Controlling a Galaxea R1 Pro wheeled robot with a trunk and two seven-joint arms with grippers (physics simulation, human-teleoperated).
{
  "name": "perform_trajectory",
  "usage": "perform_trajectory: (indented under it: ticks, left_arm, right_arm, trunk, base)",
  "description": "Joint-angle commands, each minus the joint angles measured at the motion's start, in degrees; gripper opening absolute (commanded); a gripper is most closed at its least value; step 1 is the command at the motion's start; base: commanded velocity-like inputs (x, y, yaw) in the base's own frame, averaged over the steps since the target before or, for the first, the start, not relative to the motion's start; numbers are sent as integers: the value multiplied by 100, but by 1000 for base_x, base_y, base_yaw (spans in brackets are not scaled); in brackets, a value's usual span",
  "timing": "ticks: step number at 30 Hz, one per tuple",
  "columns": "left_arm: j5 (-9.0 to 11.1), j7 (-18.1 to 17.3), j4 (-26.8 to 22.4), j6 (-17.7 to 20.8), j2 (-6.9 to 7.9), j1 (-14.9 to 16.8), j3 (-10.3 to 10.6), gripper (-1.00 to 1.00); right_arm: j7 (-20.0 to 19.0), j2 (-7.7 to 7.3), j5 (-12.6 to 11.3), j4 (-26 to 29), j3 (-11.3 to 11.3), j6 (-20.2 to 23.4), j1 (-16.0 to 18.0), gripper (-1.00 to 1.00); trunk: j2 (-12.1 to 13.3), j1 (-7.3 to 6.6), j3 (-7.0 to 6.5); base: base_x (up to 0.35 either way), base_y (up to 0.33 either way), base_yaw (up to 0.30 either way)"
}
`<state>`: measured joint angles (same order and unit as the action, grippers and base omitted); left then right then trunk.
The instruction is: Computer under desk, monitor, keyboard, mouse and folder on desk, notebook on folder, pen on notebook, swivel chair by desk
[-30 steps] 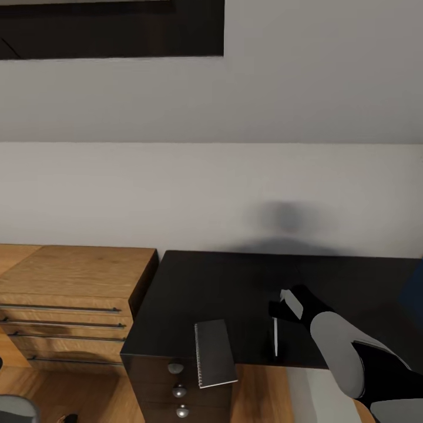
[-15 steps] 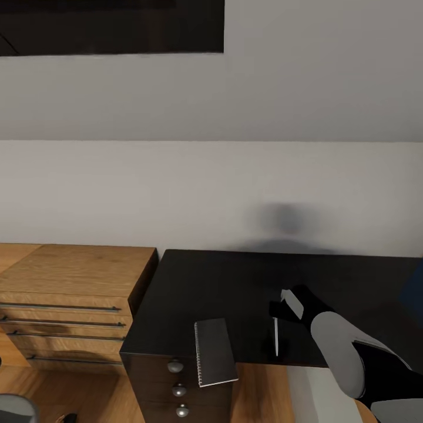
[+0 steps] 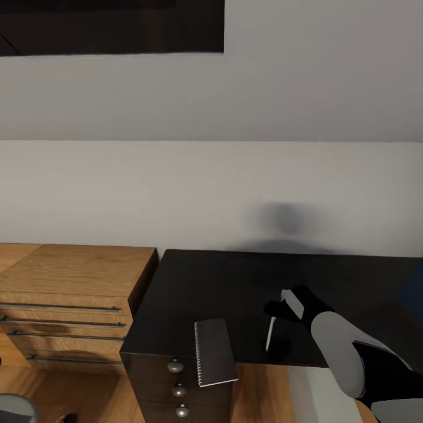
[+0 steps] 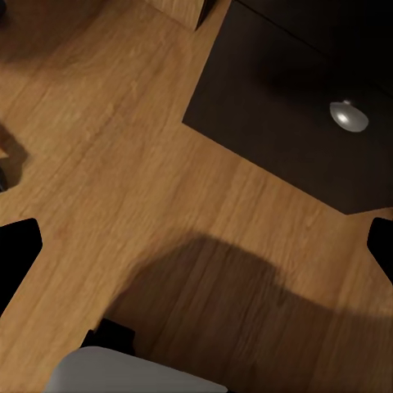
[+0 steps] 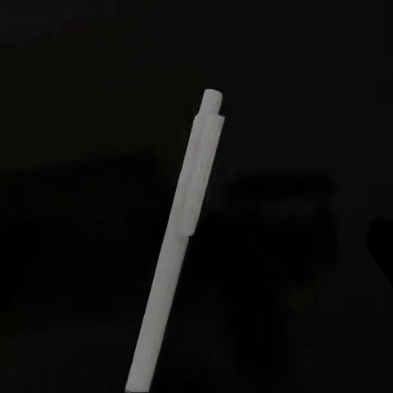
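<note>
Since the earlier frame the pen (image 3: pixel 270 333) had swung, its lower end shifting toward the notebook (image 3: pixel 214 351), which overhung the desk (image 3: pixel 205 288) front edge. The right hand (image 3: pixel 276 309) sat touching the pen's top; its grip could not be told. The left hand's fingers (image 4: pixel 18 250) stood apart above the wooden floor (image 4: pixel 123 164).

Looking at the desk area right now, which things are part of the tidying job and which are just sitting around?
Part of the job:
- desk
- notebook, overhanging the desk's front edge
- pen, at the right gripper
- folder, a blue sliver at the picture's edge

Just there:
- wooden dresser beside the desk
- wood floor
</note>
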<state>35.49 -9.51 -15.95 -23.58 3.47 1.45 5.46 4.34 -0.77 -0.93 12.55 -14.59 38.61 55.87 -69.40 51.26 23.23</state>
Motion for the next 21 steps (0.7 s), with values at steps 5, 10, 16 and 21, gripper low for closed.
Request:
perform_trajectory:
  ticks: [5,10,16,21]
  left_arm:
    - [57,-16,11,-24,8,5,51,100]
    - [55,-23,13,-24,10,5,52,100]
    - [55,-24,15,-24,13,5,52,100]
    - [55,-24,16,-24,13,5,52,100]
  right_arm:
    - [24,-7,-12,8,-27,24,3,100]
    - [29,-10,-12,3,-27,24,3,100]
    - [31,-6,-12,3,-27,20,3,100]
    - [30,-3,-14,2,-27,17,3,100]
  trunk:
    - [-4,0,6]
    - [-4,0,6]
    - [-4,0,6]
    - [-4,0,6]
  base:
    - [0,0,0]
    - [0,0,0]
    - [-111,0,0]
    - [-271,0,0]
